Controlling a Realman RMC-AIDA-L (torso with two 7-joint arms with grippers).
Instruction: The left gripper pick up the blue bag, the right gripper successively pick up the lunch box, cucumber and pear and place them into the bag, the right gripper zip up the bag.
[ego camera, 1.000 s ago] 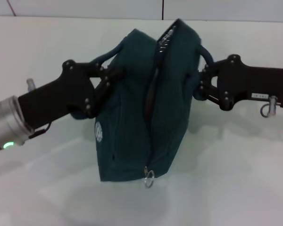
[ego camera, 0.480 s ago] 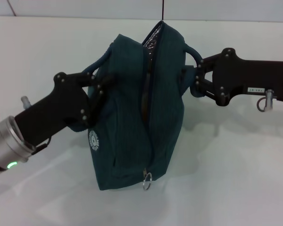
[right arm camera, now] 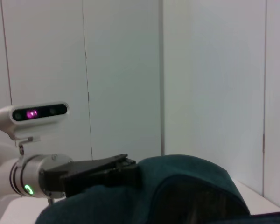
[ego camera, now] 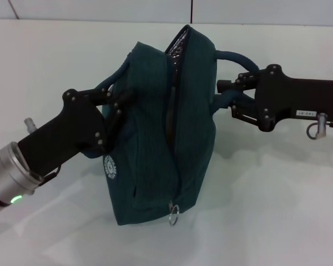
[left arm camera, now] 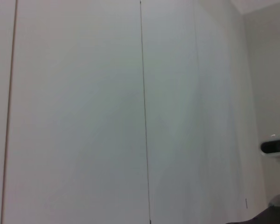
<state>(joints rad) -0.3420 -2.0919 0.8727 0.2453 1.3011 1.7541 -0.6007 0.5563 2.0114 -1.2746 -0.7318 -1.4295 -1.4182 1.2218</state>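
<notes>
We see the blue bag point(ego camera: 166, 127) at frame center, standing on the white table point(ego camera: 277, 205). The left gripper point(ego camera: 117, 104) is closed on its left handle; the right gripper point(ego camera: 228, 95) is opening at the right handle. Pale wall panels point(ego camera: 100, 10) cross the top.

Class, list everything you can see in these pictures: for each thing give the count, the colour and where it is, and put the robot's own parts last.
blue bag: one, dark teal, standing between both arms on the table, far end of zipper open.
zipper pull: one, metal ring, at the bag's near lower end.
table: one, white, beneath the bag.
left gripper: one, black, at the bag's left handle.
right gripper: one, black, at the bag's right handle.
</notes>
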